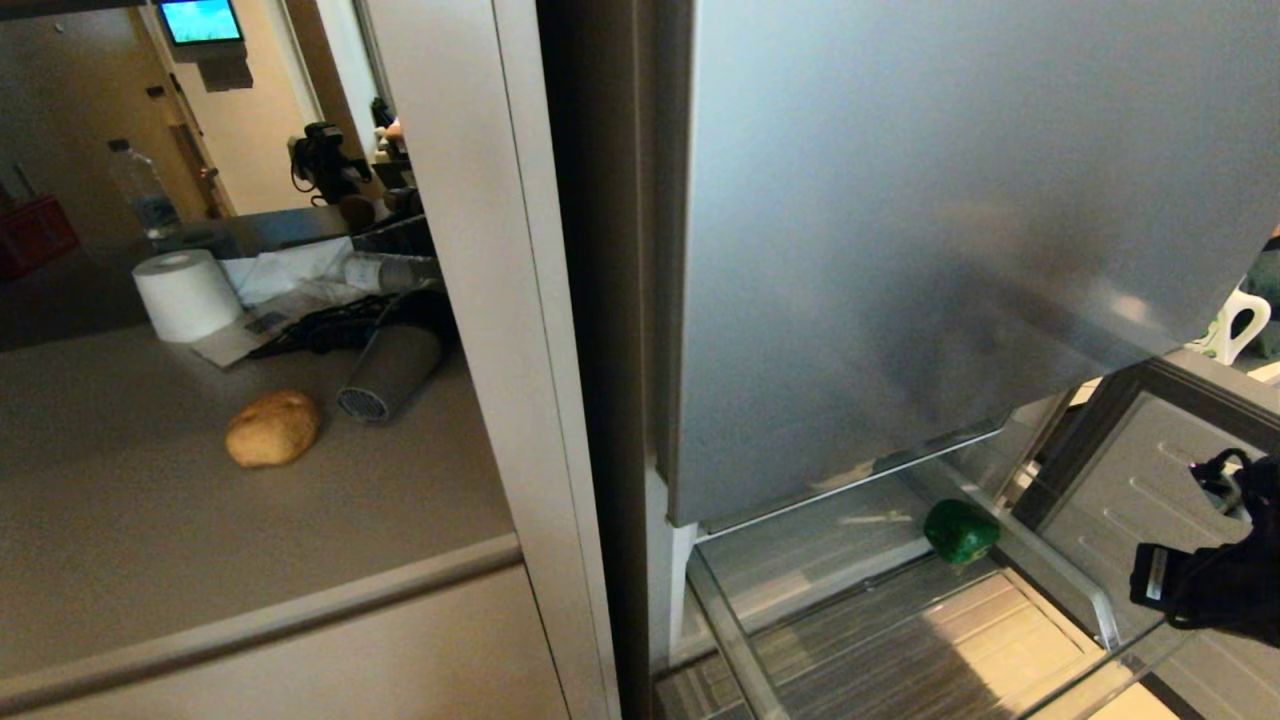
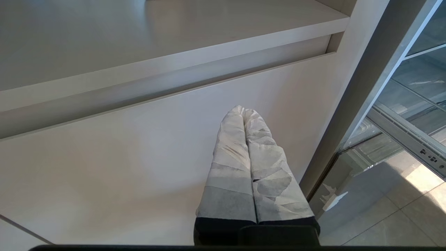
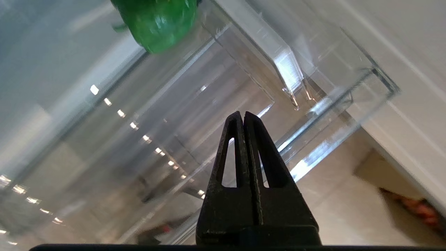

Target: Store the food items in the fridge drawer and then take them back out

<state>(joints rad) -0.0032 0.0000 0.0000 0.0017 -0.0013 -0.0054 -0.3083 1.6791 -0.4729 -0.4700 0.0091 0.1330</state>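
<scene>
A glossy green pepper (image 1: 960, 531) lies at the back of the pulled-out, see-through fridge drawer (image 1: 1062, 577), below the silver-blue fridge door (image 1: 950, 250). The tan potato-like lump (image 1: 272, 428) rests on the beige counter (image 1: 120, 540) to the left. My right arm (image 1: 1205, 590) reaches in from the right edge, beside the drawer's right side. In the right wrist view my right gripper (image 3: 243, 113) is shut and empty, aimed at the clear drawer wall (image 3: 324, 104), with the pepper (image 3: 156, 21) farther off. My left gripper (image 2: 243, 108), tape-wrapped, is shut and parked before the cabinet door (image 2: 122, 167).
On the counter behind the lump stand a white paper roll (image 1: 186, 295), a grey cylinder (image 1: 390, 372), black cables (image 1: 320, 325) and a water bottle (image 1: 145, 190). A tall pale side panel (image 1: 490, 300) separates the counter from the fridge. A white jug (image 1: 1240, 325) is far right.
</scene>
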